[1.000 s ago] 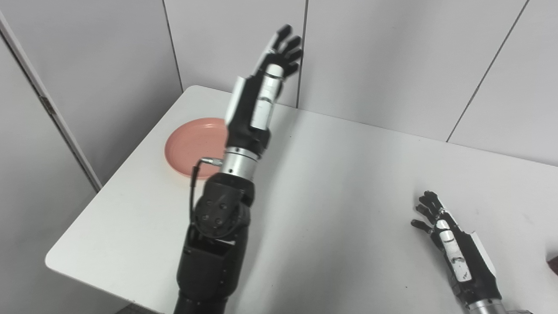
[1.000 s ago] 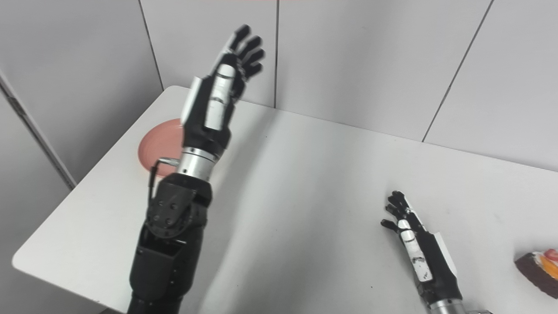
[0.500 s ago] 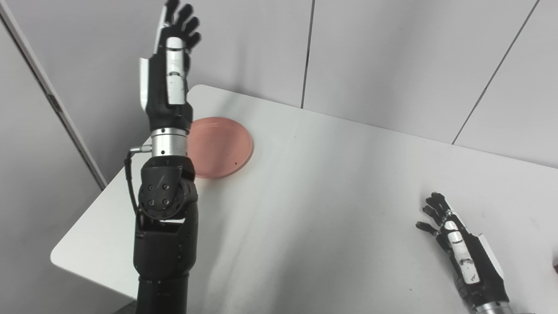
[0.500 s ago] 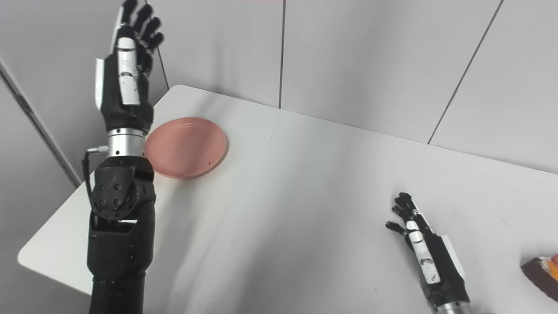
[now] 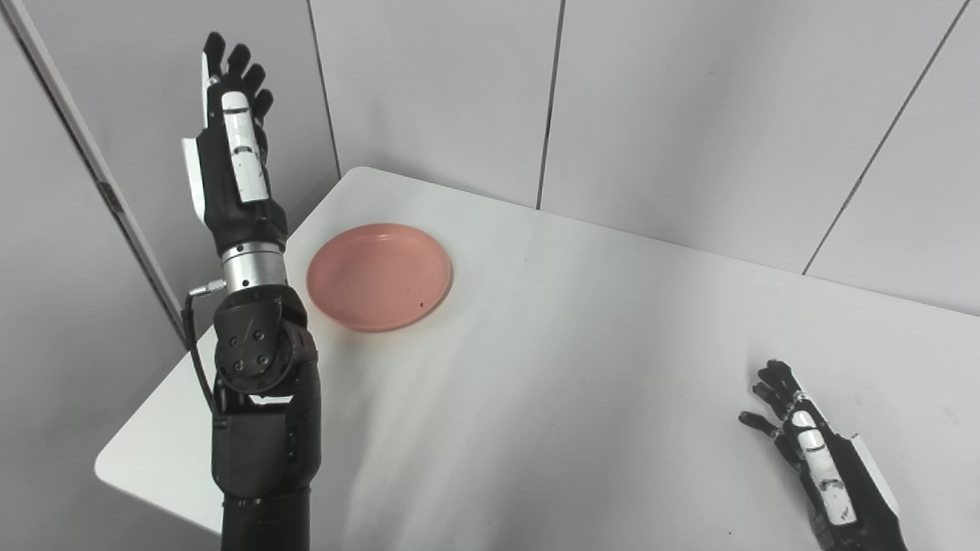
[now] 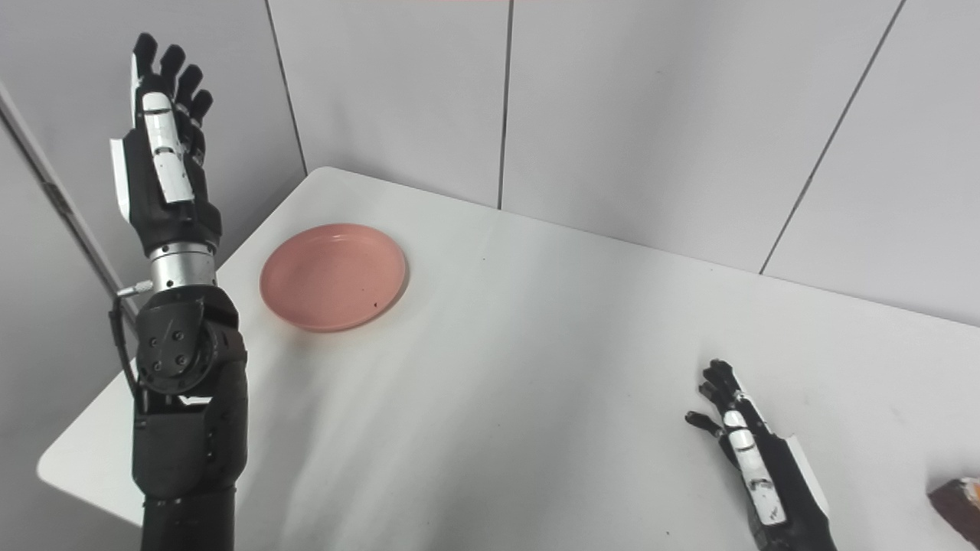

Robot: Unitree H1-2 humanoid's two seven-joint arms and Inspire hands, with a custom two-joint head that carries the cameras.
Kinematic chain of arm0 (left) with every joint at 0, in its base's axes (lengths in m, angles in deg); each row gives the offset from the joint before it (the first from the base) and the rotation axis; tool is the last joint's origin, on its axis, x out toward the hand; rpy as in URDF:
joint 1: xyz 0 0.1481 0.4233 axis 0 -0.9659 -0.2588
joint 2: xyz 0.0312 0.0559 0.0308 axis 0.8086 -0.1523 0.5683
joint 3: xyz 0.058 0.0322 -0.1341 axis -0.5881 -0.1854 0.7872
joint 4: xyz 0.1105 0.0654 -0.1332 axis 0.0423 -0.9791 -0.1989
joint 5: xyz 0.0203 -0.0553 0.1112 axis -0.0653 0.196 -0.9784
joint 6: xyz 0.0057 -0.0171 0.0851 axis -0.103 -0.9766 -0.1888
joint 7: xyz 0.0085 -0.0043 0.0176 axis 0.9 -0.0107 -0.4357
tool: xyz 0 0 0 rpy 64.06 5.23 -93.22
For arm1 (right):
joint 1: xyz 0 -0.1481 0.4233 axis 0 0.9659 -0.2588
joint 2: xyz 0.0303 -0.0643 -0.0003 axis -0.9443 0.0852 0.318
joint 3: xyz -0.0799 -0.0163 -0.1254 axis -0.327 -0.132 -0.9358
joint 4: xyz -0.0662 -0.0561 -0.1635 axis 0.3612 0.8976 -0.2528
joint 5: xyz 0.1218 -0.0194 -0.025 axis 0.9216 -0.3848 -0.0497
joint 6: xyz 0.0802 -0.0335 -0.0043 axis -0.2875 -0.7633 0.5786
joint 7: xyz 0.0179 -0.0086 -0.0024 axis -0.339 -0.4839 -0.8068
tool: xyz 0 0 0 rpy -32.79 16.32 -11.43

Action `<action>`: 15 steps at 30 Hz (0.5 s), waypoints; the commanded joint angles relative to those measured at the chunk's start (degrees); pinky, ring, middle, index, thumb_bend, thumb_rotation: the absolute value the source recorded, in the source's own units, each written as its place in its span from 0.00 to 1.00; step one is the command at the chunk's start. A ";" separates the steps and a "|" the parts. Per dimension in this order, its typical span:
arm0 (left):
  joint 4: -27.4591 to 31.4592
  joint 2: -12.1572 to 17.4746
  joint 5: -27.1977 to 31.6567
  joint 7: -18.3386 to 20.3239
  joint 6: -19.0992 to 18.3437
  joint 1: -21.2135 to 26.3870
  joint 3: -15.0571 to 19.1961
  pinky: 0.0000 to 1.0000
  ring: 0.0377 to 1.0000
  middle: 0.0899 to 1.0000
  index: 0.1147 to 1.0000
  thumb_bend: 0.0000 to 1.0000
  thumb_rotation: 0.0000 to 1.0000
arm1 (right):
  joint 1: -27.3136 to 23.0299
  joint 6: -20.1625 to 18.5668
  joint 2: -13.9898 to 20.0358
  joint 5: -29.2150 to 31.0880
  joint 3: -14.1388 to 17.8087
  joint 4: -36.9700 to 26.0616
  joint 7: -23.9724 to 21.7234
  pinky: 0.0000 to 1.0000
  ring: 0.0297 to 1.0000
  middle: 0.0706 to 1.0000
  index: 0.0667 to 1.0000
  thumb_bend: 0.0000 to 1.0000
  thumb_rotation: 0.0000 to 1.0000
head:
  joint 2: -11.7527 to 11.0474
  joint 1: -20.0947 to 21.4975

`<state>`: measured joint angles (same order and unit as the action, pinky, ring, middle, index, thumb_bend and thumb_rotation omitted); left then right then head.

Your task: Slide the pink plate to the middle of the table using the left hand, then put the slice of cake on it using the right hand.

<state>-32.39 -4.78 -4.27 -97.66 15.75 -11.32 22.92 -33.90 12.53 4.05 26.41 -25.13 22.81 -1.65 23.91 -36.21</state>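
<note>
The left hand (image 5: 233, 164) is raised high in the air off to the left of the pink plate (image 5: 379, 276), fingers (image 5: 230, 65) stretched up and close side by side, holding nothing. It looks poised to come down on the plate's near-left side, which would suit pushing the plate rightward toward the middle.

The plate itself sits flat on the white tabletop (image 5: 582, 367) close to the far-left corner, so the slide has not begun. It is empty, apart from a tiny dark speck near its right rim.

Far to the right of the plate, the right hand (image 6: 754, 467) lies low on the tabletop, fingers loosely spread and empty, apparently waiting its turn. Further right from the plate again, the slice of cake (image 6: 958, 505) shows only as a dark brown corner at the right eye view's edge, just beside that hand.
</note>
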 commanded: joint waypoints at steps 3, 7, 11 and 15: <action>-0.80 1.77 1.87 -1.29 2.06 1.35 1.28 0.96 0.96 0.97 0.97 0.40 1.00 | 1.93 -3.62 1.04 0.01 0.63 0.50 0.10 0.99 0.95 0.96 0.97 0.15 1.00 | 0.14 -0.35; -2.17 2.52 2.29 -1.79 1.64 1.04 1.96 0.95 0.96 0.97 0.97 0.39 1.00 | 2.06 -4.06 1.07 -0.18 0.54 -0.02 0.09 1.00 0.96 0.96 0.97 0.15 1.00 | 0.29 -0.59; -3.95 3.23 2.83 -1.62 1.82 0.76 2.18 0.96 0.97 0.98 0.99 0.38 1.00 | 2.00 -4.07 1.00 0.15 0.67 0.08 0.03 0.99 0.96 0.96 0.97 0.14 1.00 | 0.38 -0.90; -5.58 3.31 4.42 -1.93 1.58 0.89 2.57 0.99 0.98 0.99 0.99 0.38 1.00 | 1.89 -4.72 1.07 0.60 0.73 0.13 0.02 1.00 0.96 0.97 0.97 0.13 1.00 | 0.43 -1.13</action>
<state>-38.70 -2.80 -0.21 -99.17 15.97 -11.76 25.43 -33.56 11.51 4.01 27.60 -24.89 22.18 -1.79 24.26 -37.27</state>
